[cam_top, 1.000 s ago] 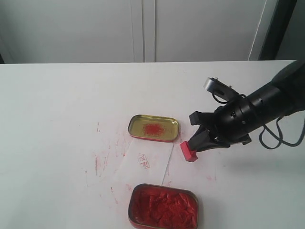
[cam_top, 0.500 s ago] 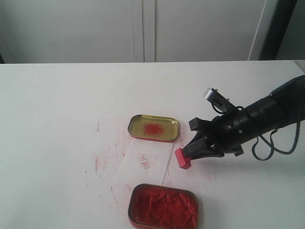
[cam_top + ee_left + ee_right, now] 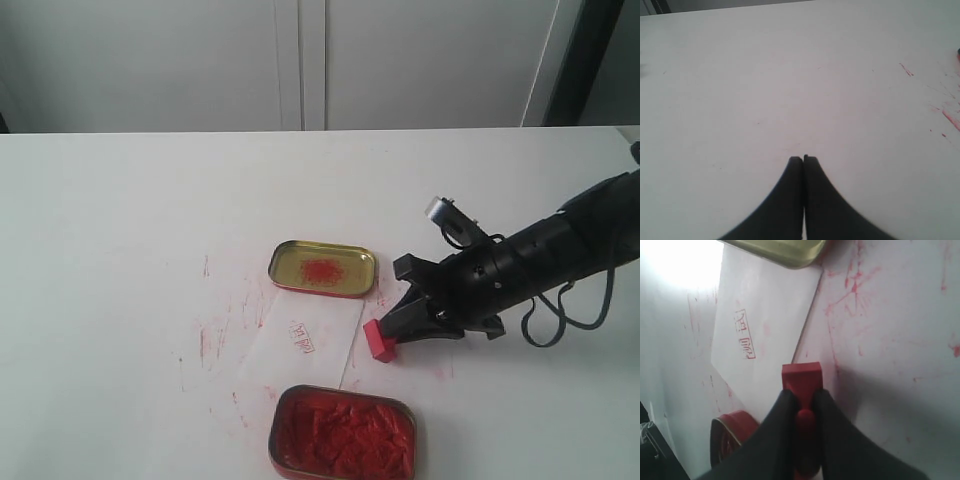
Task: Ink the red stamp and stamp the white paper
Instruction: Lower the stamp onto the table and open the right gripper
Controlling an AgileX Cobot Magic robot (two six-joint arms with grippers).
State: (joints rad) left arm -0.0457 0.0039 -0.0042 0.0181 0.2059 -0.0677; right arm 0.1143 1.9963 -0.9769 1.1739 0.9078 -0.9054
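Note:
My right gripper (image 3: 397, 325) (image 3: 804, 396) is shut on the red stamp (image 3: 378, 340) (image 3: 801, 375), holding it by its narrow handle with the square base pointing forward. The stamp hangs low just off the right edge of the white paper (image 3: 302, 342) (image 3: 760, 335), which lies flat and bears one small red mark (image 3: 301, 338) (image 3: 744, 335). The gold-rimmed tin of red paste (image 3: 342, 434) (image 3: 732, 432) sits near the front edge. My left gripper (image 3: 803, 159) is shut with nothing in it, over bare white tabletop; the exterior view does not show it.
An open gold tin lid (image 3: 322, 268) (image 3: 780, 251) with a patch of red residue lies just behind the paper. Red smudges (image 3: 210, 340) mark the white tabletop (image 3: 120, 230) around the paper.
My right gripper has carried the red stamp left and downward, from right of the gold lid toward the paper's right edge. The paper and tins have not moved.

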